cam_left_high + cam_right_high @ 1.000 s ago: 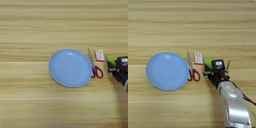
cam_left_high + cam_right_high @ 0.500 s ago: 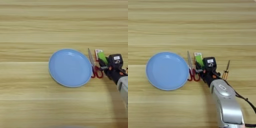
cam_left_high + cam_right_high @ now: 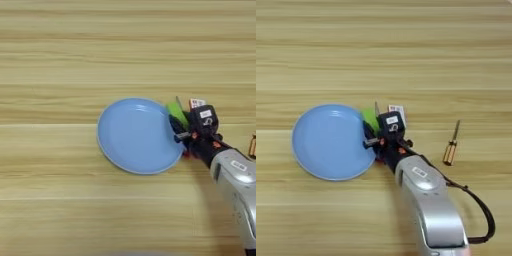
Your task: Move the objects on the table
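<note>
In the left eye view we see our right gripper (image 3: 179,126) at the right rim of the blue plate (image 3: 135,135), the lime-green block (image 3: 176,111) at its fingers; it grips the block. The white box (image 3: 196,103) peeks out just behind, on the table (image 3: 60,60).

In the right eye view the gripper (image 3: 371,135) hides most of the scissors. A screwdriver (image 3: 451,145) lies well to its right.
</note>
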Tool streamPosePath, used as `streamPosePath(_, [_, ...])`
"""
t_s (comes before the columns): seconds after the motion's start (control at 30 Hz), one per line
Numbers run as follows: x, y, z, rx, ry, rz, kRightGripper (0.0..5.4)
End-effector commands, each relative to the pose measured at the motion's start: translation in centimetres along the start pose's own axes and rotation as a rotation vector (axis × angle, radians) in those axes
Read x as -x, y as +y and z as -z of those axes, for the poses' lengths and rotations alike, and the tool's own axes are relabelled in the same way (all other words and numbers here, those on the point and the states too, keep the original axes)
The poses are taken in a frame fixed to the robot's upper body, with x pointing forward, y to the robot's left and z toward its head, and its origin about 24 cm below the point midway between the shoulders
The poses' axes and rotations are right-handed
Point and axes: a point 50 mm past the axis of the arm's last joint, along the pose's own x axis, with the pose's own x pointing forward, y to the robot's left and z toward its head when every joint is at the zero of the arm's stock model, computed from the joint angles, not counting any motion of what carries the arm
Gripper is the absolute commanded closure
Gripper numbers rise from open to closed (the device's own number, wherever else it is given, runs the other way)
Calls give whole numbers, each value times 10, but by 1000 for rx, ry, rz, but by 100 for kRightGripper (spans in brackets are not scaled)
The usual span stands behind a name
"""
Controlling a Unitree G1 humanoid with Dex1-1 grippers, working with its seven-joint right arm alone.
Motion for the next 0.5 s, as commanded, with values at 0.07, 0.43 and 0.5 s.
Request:
streamPosePath(0.07, [-8, 18, -21, 50, -94, -51, 401])
streamPosePath(0.43, [-17, 42, -22, 60, -88, -131, 401])
streamPosePath(0.5, [-20, 46, -21, 59, -83, -145, 401])
